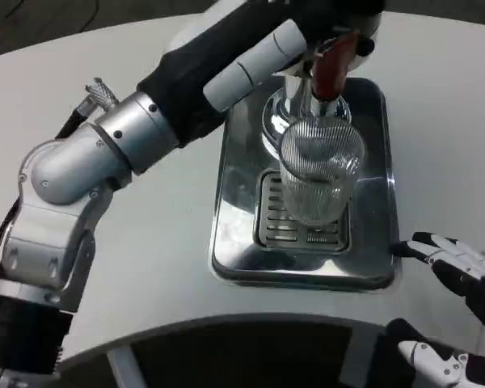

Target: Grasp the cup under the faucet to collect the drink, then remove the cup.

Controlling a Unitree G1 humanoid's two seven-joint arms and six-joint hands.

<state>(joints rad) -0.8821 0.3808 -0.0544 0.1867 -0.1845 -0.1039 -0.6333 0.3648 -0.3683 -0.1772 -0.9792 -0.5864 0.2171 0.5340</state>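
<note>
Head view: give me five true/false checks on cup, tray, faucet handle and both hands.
1. The ribbed clear cup stands on the drain grate of the metal tray. True.
2. The right robot hand grips the cup. False: it sits at the tray's near right corner, fingers apart, holding nothing.
3. The left arm reaches over the tray toward the red faucet handle. True.
4. The cup lies on its side. False: it stands upright.
5. The tray sits on a dark wooden table. False: the table is white.
</note>
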